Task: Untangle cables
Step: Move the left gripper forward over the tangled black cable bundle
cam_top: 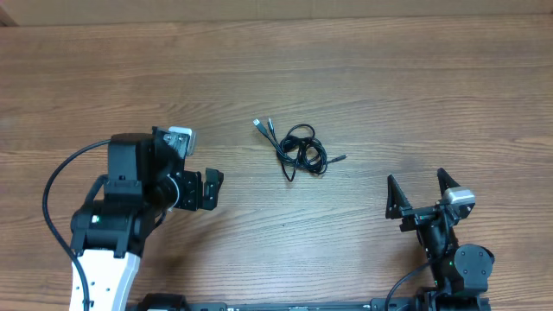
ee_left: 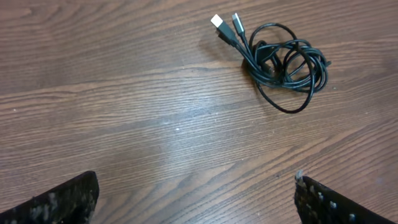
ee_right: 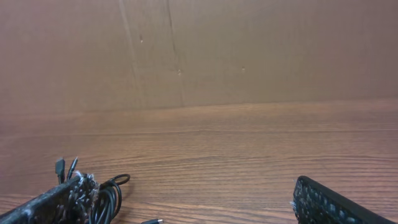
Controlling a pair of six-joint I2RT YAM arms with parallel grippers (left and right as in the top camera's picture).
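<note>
1. The thin black cables [cam_top: 301, 149] lie in one small tangled bundle near the middle of the brown wood-grain tabletop [cam_top: 432, 69]. They are farther from the near edge, where the arms stand, than both hands.
2. Two silvery USB-type plug ends [cam_top: 262, 125] stick out of the bundle together, toward the far left corner. One smaller plug [cam_top: 341, 158] points toward the right edge. In the left wrist view the loops [ee_left: 283, 65] cross each other many times, and I cannot tell how many cords there are.
3. The left hand [cam_top: 214, 190] hangs to the left of the bundle, well apart from it, with fingers spread wide and nothing between them.
4. The right hand [cam_top: 419, 186] is near the near-right part of the tabletop, also spread wide and empty. Its wrist camera sees the bundle [ee_right: 109, 199] low at the left.
5. Judgement: the task is at its very start, in the approach step. Nothing is gripped and no loop is loosened yet.
6. The next move probably calls for one hand to come down on a free plug end and pinch it, while the other hand holds the knot, so that one cord can be drawn out without dragging the whole bundle.
</note>
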